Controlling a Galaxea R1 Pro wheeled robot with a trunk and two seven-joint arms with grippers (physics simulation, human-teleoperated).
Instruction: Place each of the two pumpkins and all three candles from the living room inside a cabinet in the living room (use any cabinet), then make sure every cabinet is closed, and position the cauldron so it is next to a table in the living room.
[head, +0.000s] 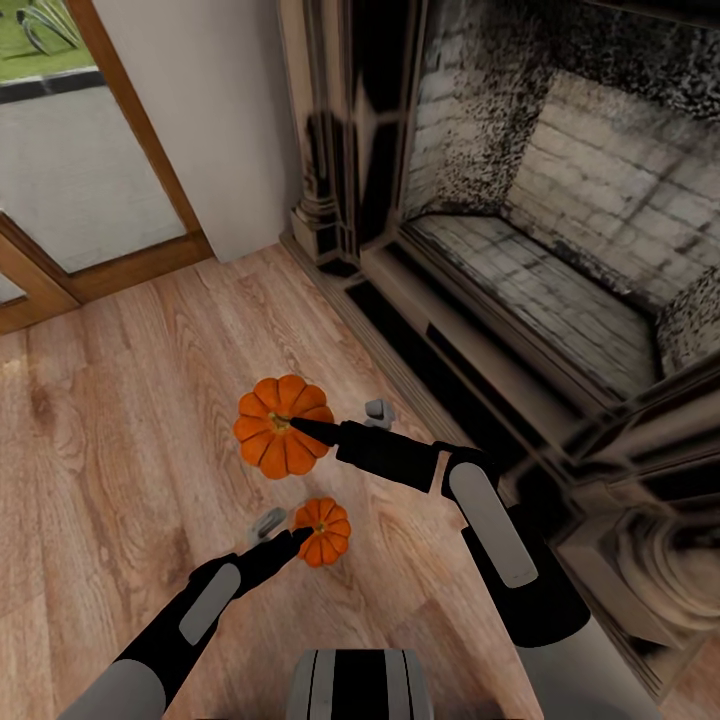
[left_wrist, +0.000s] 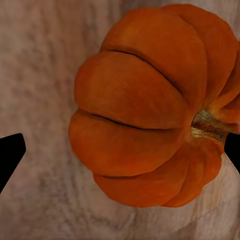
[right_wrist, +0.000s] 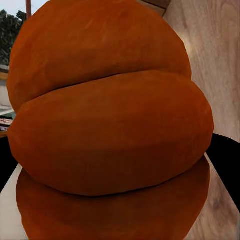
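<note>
Straddling the larger pumpkin (head: 282, 425) on the wood floor (head: 120, 400) near the fireplace (head: 540, 280), the right tool (head: 300, 427) is open; the left tool (head: 298, 535), released, straddles the smaller pumpkin (head: 322, 531) beside it.

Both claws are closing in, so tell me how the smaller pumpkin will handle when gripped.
The smaller pumpkin looks rounded, so a nudge from the left claw may roll it across the wood floor. Its ribbed, smooth skin could slip between flat fingers. It probably stays rigid.
</note>
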